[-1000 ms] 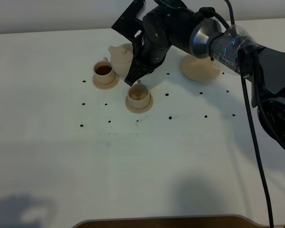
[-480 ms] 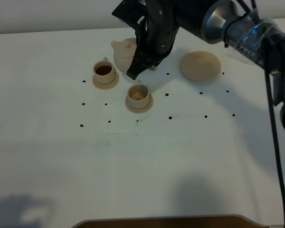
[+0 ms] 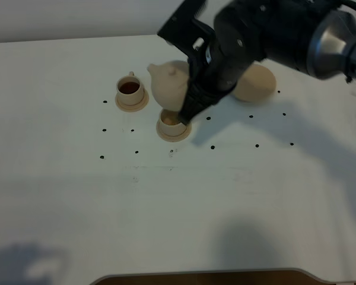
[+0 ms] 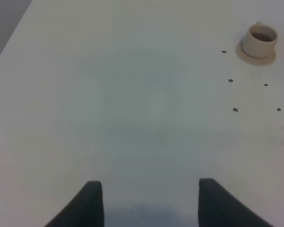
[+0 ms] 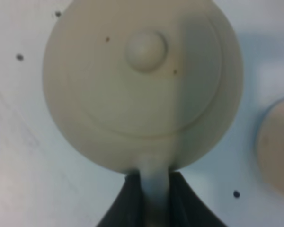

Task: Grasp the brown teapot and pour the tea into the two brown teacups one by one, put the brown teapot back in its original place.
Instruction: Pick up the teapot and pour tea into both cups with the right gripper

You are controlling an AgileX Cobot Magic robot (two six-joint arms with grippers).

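Item one on my feed: a white table (image 3: 166,208), matte, filling nearly the whole high view, with small black dots (image 3: 256,145) scattered over its far half. Behind the far edge I see a pale grey strip (image 3: 59,18). Near edge: a brown lip (image 3: 202,280). Light: even and diffuse, with soft shadows (image 3: 24,261) along the near side.

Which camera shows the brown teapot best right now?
The right wrist view: the brown teapot fills it from above, lid knob included, with its handle pinched in the right end effector. The exterior high view shows only its spout and part of the body; the arm covers the rest. The left wrist view doesn't show it.
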